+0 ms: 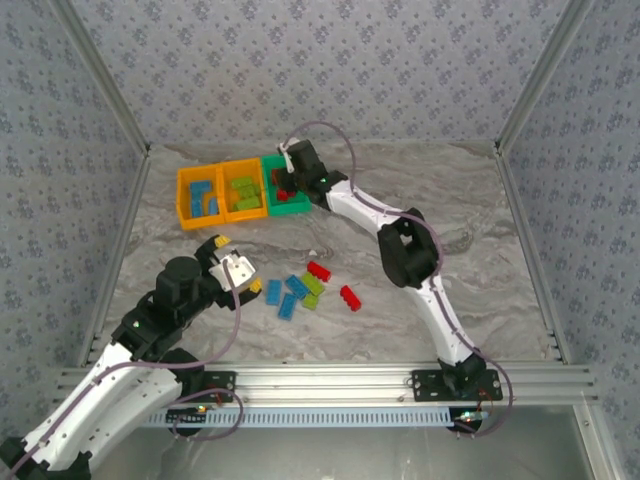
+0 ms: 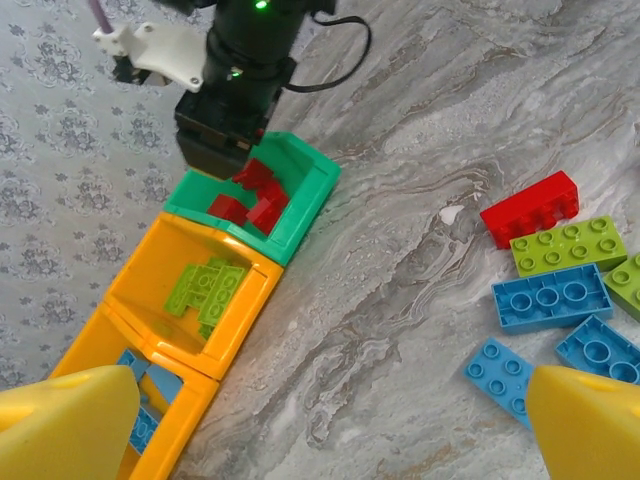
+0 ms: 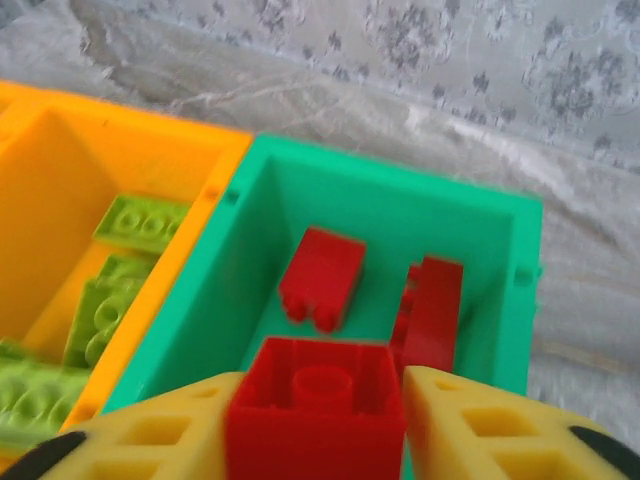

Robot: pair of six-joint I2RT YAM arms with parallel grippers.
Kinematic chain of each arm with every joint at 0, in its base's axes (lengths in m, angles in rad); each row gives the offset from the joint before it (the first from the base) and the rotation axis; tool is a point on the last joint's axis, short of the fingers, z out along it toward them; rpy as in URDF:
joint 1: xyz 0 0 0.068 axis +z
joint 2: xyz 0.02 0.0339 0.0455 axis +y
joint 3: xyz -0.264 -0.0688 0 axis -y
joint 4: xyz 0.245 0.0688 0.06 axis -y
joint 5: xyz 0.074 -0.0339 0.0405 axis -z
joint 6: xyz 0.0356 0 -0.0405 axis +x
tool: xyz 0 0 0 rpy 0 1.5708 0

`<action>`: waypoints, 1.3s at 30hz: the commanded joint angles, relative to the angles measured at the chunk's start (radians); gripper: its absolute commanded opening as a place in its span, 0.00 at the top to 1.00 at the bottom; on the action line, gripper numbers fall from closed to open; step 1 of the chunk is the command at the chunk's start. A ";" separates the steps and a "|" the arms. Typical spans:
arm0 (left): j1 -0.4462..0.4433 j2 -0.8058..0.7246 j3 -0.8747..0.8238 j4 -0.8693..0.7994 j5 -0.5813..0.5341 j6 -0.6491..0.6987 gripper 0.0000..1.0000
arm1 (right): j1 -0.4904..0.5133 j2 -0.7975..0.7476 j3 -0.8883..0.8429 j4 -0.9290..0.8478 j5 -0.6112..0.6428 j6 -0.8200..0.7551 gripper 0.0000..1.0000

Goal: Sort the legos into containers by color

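My right gripper (image 3: 320,425) hangs over the green container (image 3: 400,215) at the right end of the row. A red lego (image 3: 315,410) sits between its yellow fingers with its hollow underside towards the camera; a thin gap shows at the right finger, so the jaws stand open. Two red legos (image 3: 322,275) lie in that bin. The middle orange container (image 1: 243,190) holds lime legos (image 3: 145,222), and the left orange one (image 1: 200,195) holds blue ones. Loose legos lie mid-table: red (image 1: 319,270), blue (image 1: 297,287), lime (image 1: 313,285). My left gripper (image 1: 240,262) is wide open just left of them, holding nothing.
The row of bins stands at the back left, near the patterned back wall. A second loose red lego (image 1: 350,297) lies right of the pile. Aluminium frame rails (image 1: 330,378) run along the near edge and up both sides.
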State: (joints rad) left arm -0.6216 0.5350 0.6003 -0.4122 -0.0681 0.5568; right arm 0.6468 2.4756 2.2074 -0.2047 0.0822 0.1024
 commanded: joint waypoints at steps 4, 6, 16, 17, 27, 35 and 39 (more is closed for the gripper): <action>0.007 -0.001 -0.003 0.036 0.007 0.008 0.01 | -0.013 0.158 0.426 -0.355 -0.002 0.002 0.40; 0.007 -0.001 -0.002 0.035 0.002 0.009 0.01 | -0.005 0.149 0.454 -0.413 -0.006 -0.012 0.40; 0.008 -0.010 -0.004 0.030 -0.001 0.009 0.01 | 0.020 -0.454 -0.410 -0.088 -0.064 -0.112 0.36; 0.006 -0.009 -0.004 0.031 0.001 0.011 0.01 | 0.014 -0.529 -0.493 -0.084 -0.063 -0.109 0.36; 0.006 0.149 0.136 -0.043 0.161 -0.198 0.01 | -0.003 -1.201 -1.146 -0.126 -0.070 0.002 0.29; -0.110 0.571 0.359 -0.070 0.079 -0.793 0.13 | -0.024 -1.535 -1.385 -0.300 -0.023 0.186 0.15; -0.184 0.786 0.440 -0.037 0.058 -0.859 0.14 | -0.086 -1.608 -1.447 -0.305 -0.071 0.270 0.06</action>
State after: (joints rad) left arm -0.7677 1.2263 0.9848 -0.4572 0.0174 -0.1455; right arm 0.5926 0.9016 0.7868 -0.4744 0.0345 0.2741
